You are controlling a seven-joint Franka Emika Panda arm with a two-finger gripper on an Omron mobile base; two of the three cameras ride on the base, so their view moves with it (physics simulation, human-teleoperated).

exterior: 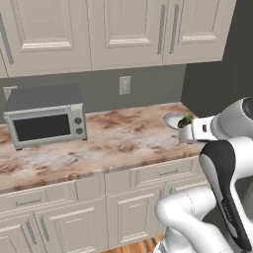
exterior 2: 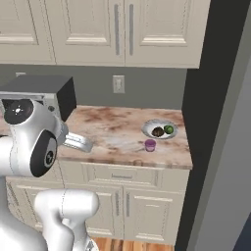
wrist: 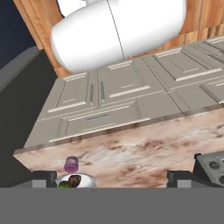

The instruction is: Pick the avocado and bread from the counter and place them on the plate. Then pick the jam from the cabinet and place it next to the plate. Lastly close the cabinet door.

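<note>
The plate (exterior 2: pixel 148 128) lies on the counter (exterior 2: pixel 108 122) near its right end. On it sit the bread (exterior 2: pixel 158 131) and the avocado (exterior 2: pixel 169 129), side by side. The jam (exterior 2: pixel 150 145) stands upright on the counter just in front of the plate, close to its rim. In the hand view my gripper (wrist: pixel 111 179) is open, fingertips (wrist: pixel 43 179) wide apart with nothing between them, looking back over the counter (wrist: pixel 144 153); the jam (wrist: pixel 71 164), plate (wrist: pixel 87 178) and bread (wrist: pixel 75 180) show at lower left. The cabinet (exterior 2: pixel 88 29) doors above look shut. In the left base view the plate (exterior: pixel 171 118) and avocado (exterior: pixel 187 120) peek out beside my arm.
A grey toaster oven (exterior: pixel 45 121) stands on the counter's left part, against the wall. A wall socket (exterior: pixel 125 85) is behind the counter's middle. A dark wall (exterior 2: pixel 206 98) closes off the counter's right end. Cream drawers (exterior 2: pixel 122 175) run below.
</note>
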